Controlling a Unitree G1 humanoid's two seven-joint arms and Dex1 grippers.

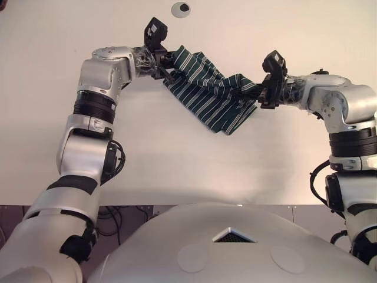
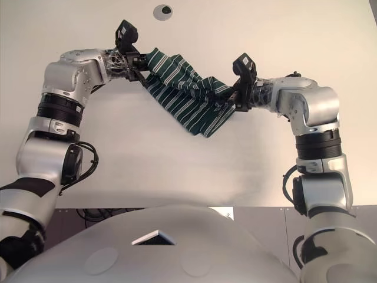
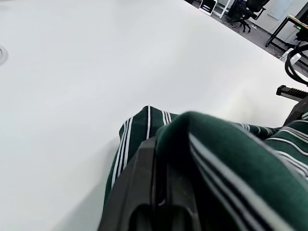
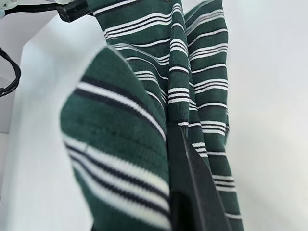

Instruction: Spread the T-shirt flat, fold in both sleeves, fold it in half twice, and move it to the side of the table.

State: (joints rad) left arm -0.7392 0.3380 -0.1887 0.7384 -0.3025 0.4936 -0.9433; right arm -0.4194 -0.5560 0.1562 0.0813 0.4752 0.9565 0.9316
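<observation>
Sagging in soft folds over the smooth white bench (image 1: 177, 171), the green, white-striped T-shirt (image 1: 207, 97) stretches between left pincer (image 1: 167, 71) and right pincer (image 1: 252, 94), both clenched on its cloth.

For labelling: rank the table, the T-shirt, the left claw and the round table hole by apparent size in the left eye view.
1. table
2. T-shirt
3. left claw
4. round hole
</observation>
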